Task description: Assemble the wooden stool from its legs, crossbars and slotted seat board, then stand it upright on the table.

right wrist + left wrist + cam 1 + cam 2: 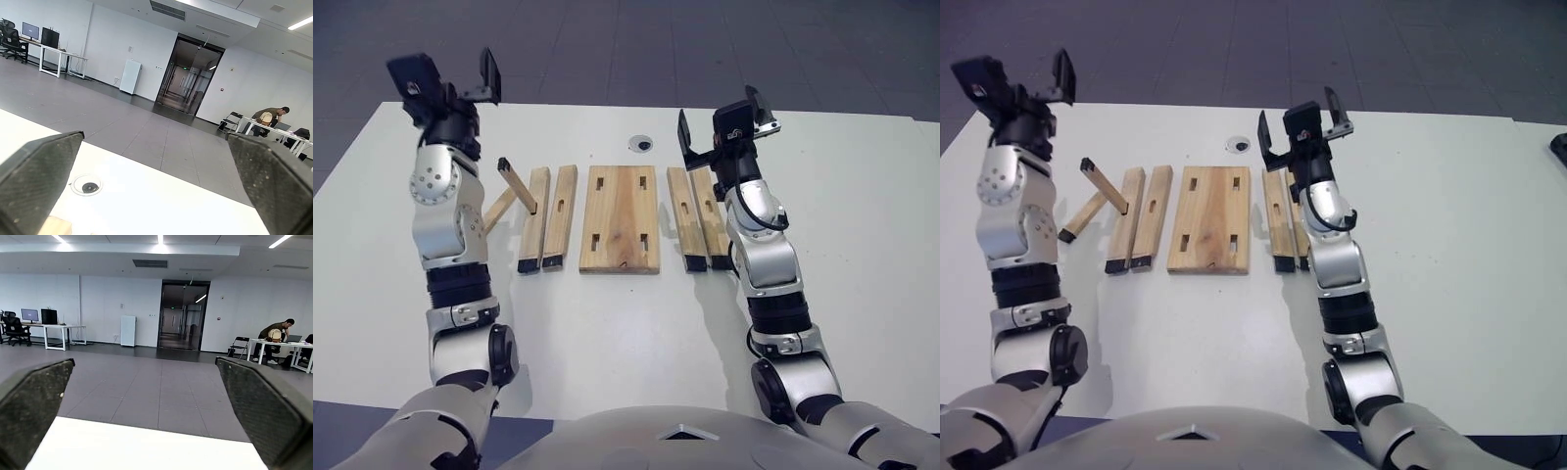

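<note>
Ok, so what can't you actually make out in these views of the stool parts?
- Rightmost leg: in both eye views it is partly behind the right arm, so its slots cannot be seen.
- Dark object: in the right eye view it is cut off by the right edge and cannot be identified.
- Wood corner: in the right wrist view it is cut off by the bottom edge; which part it is, is unclear.

White table [862,215], central seat board [621,217], left legs [535,220], right legs [686,220], crossbars [517,186] far left, cable port [643,144] behind
</note>
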`<action>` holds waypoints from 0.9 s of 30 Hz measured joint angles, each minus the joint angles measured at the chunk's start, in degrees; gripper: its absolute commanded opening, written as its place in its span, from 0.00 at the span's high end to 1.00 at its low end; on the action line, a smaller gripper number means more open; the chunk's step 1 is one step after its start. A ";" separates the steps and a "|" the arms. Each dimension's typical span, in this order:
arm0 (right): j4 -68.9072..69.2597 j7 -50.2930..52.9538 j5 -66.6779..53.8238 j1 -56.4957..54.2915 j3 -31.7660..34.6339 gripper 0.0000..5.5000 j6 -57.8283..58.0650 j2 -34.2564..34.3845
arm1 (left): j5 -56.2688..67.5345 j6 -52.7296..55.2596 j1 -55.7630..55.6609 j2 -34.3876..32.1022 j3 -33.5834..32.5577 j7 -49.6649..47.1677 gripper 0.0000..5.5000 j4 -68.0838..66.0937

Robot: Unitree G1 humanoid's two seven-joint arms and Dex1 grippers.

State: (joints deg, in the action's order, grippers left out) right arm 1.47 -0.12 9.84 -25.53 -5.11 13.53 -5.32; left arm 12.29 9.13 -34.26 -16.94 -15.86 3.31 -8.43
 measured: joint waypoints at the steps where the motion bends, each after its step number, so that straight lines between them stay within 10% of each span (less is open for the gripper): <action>1: -0.01 0.07 0.00 0.02 -0.02 0.02 -0.01 0.04 | -1.06 0.24 0.66 0.13 1.12 0.45 0.02 -2.89; 15: -1.09 0.35 -0.03 0.09 -0.01 0.02 -0.12 0.17 | -1.97 -9.06 0.07 0.65 2.91 4.44 0.02 -18.51; 27: -0.03 0.02 -0.05 3.32 0.54 0.02 -0.28 -0.72 | -1.03 1.12 24.58 1.29 2.20 1.78 0.02 17.93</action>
State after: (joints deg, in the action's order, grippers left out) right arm 1.44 -0.10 9.79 -22.22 -4.57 13.25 -6.04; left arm 11.27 10.26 -9.68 -15.66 -13.66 5.09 9.50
